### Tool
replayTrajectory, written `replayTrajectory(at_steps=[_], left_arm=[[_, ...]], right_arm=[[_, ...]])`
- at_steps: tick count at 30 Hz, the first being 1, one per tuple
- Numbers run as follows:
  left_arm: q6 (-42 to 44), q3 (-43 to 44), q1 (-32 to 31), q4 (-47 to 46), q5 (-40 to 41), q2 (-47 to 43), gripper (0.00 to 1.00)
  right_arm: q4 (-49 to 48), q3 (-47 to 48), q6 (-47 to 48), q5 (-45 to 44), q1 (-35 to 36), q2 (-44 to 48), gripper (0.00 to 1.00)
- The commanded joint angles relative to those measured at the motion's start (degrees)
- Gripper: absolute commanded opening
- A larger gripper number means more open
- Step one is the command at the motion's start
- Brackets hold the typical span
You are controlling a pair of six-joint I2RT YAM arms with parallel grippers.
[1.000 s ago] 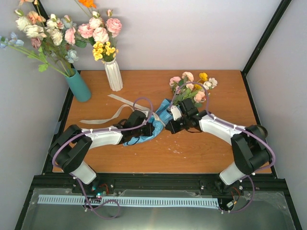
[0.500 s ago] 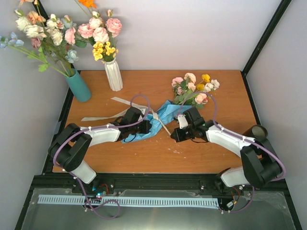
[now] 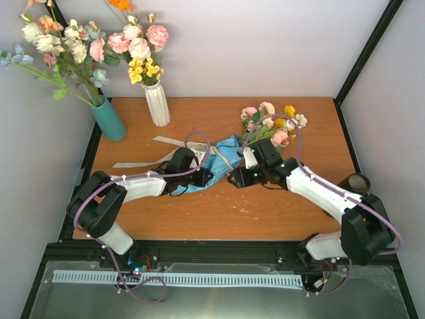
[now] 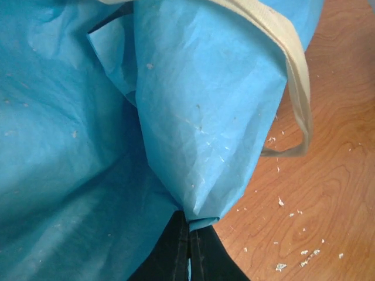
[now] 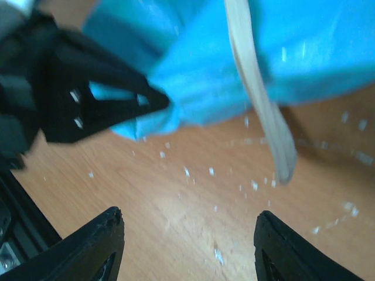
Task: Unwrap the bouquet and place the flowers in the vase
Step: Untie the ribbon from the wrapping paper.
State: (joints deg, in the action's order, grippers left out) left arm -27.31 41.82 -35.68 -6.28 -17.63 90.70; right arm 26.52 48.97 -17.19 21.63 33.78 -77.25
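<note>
The bouquet lies mid-table: pink, cream and yellow flowers (image 3: 271, 125) at the right, their stems running into crinkled blue paper (image 3: 222, 154). My left gripper (image 3: 204, 177) is shut on a fold of that paper (image 4: 193, 117), pinched between its black fingertips (image 4: 188, 225). A beige ribbon (image 4: 295, 76) hangs loose over the paper. My right gripper (image 3: 234, 178) stands open well above the bare wood (image 5: 190, 228), nothing between its fingers, right of the left gripper (image 5: 88, 99) and the paper's edge (image 5: 234, 58). The dark vase (image 3: 358, 181) stands at the table's right edge, partly behind my right arm.
A teal vase (image 3: 109, 121) and a white ribbed vase (image 3: 158, 104) with large bunches stand at the back left. More beige ribbon (image 3: 143, 159) trails over the wood left of the paper. Small white flecks (image 5: 255, 185) dot the table. Walls close in on both sides.
My right gripper has opened; it drew back to the right, then returned left to the paper's edge. The flowers shifted slightly right. The left gripper still pinches the paper.
</note>
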Motion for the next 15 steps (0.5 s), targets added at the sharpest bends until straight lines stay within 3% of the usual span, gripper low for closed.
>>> replayTrajectory(at_steps=[1,15], left_arm=[[3.2,-0.2,0.4,-1.8,-3.1,-1.1,0.00],[4.2,0.4,0.4,-1.6,-4.7,0.0,0.00]], right_arm=[[2.1,7.5,3.3,-4.5,0.3,-2.1,0.60],[6.6,30.5,11.1,-8.3,0.4,-22.7,0.59]])
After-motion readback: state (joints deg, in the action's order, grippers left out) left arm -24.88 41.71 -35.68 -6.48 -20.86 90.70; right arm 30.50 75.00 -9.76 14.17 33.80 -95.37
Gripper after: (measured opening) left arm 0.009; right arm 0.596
